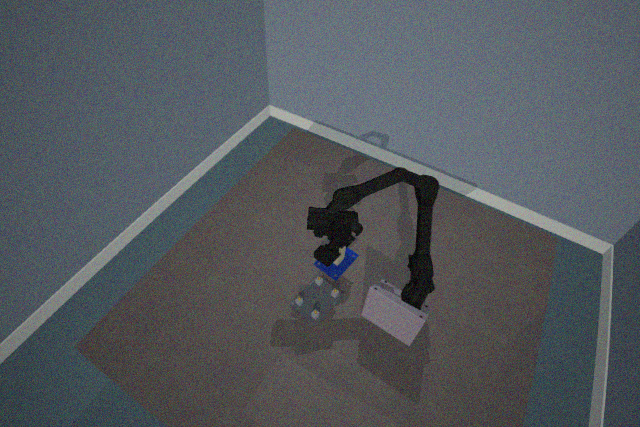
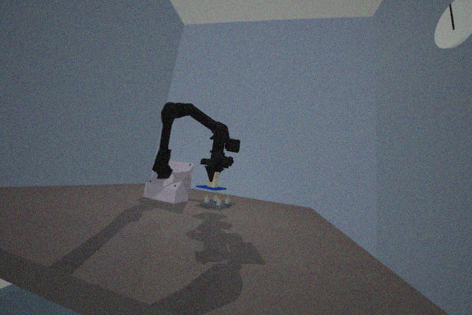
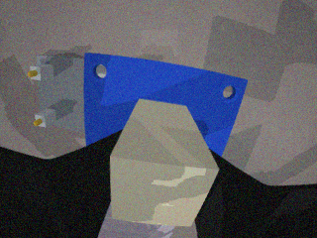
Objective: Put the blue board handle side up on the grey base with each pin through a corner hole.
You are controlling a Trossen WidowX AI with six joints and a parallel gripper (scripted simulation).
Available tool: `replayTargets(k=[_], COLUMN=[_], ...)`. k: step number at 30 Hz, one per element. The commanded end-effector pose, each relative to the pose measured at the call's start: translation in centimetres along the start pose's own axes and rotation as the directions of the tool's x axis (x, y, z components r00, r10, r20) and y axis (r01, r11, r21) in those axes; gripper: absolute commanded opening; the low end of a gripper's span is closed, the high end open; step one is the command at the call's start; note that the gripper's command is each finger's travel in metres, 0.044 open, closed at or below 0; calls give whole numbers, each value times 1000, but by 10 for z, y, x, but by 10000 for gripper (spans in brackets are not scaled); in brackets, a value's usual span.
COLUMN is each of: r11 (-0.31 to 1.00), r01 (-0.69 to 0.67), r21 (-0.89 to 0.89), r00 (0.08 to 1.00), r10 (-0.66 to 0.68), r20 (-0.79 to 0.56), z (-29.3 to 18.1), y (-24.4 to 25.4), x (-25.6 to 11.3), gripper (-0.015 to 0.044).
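Blue board (image 1: 336, 268) (image 2: 210, 188) (image 3: 163, 81): up in the air, above the pin tops!
Gripper (image 1: 336, 255) (image 2: 214, 180) (image 3: 158, 138): clamped on the cream handle (image 1: 339, 257) (image 2: 215, 179) (image 3: 163, 144).
Grey base (image 1: 316, 299) (image 2: 214, 204) (image 3: 61, 99): on the table, pins bare.
Pale mount (image 1: 393, 314) (image 2: 173, 187): near the base, apart.

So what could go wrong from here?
The board hangs above the base but off to one side, so lowering now might land it on the pins. The tool covers part of the board in the wrist view, so a misaligned hole could go unnoticed.
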State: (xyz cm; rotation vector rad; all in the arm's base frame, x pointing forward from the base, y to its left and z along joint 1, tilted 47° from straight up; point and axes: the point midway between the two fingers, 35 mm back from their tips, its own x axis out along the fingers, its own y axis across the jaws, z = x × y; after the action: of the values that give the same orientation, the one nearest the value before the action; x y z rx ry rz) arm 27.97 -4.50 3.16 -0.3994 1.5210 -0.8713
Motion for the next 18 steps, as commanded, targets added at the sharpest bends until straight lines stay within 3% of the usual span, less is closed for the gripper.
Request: replayTargets(k=[1, 18], r11=[1000, 1000], r01=[-10, -11], r21=[9, 10], r00=[1000, 1000], r10=[10, 11], r20=[10, 9], z=[3, -2], y=[13, 58], x=[-3, -3], gripper=[0, 0])
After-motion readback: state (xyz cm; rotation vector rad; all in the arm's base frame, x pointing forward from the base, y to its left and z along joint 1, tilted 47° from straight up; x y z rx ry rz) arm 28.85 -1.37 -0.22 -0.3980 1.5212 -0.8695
